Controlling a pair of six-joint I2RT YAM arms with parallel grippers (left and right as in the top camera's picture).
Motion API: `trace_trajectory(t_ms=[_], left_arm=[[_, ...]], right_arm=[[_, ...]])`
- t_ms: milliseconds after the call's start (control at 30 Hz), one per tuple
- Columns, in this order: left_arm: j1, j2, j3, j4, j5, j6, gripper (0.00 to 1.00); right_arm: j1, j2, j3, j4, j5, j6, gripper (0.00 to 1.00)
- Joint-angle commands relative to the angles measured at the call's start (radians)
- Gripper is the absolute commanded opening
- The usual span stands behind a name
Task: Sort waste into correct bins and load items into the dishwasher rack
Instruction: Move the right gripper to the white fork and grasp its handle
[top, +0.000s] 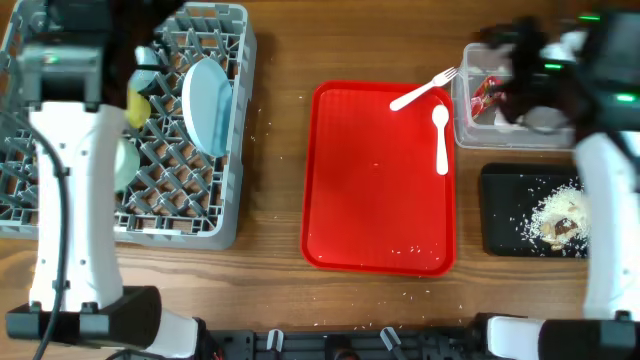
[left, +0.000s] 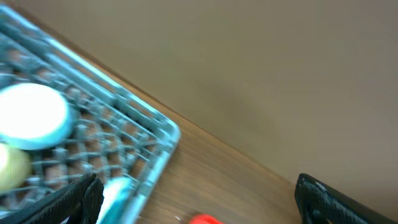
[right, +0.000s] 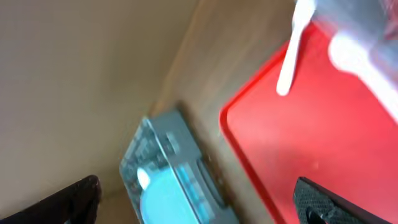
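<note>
Left claw (left: 198, 186) agape, wooden table (top: 275, 200), beige wall (left: 249, 62)

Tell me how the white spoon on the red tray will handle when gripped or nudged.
The spoon looks thin and plastic, so probably light and slightly bendy. Lying flat on the smooth red tray, it will likely skid when nudged, not roll.

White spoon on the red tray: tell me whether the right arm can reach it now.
Probably yes. The spoon lies uncovered near the red tray's right edge, beside the clear tub where the open right gripper hovers.
</note>
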Motion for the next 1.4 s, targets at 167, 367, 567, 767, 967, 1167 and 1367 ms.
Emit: trace_trajectory(t_ms=[167,367,567,767,967,1167,1367], left_arm=[[0.198,-0.004,0.001,-0.185,-0.003,0.020,1.00],[0.230,-0.003,0.001,-0.274,-0.222,0.018,1.00],[0.492,-0.003,0.001,-0.380,-0.110,-0.165,1.00],[0.531,-0.003,0.001,-0.430,-0.096,-0.165,1.00],[0.531,-0.002,0.001,-0.431,-0.096,-0.165,1.00],[0.531,-0.002,0.001,-0.438,-0.096,-0.165,1.00],[0.531,-0.002,0.001,-0.438,-0.096,-0.165,1.00]], right_arm=[[0.259,0.406,0.221,-0.069,0.386,0.341,1.00],[0.249,0.660,0.391,-0.174,0.495,0.372,1.00],[0.221,0.753,0.390,-0.116,0.475,0.390,1.00],[0.221,0.817,0.385,-0.108,0.485,0.389,1.00],[0.221,0.872,0.384,-0.118,0.472,0.393,0.66],[0.225,0.913,0.384,-0.060,0.435,0.393,0.69],[0.202,0.867,0.412,-0.106,0.433,0.307,0.67]])
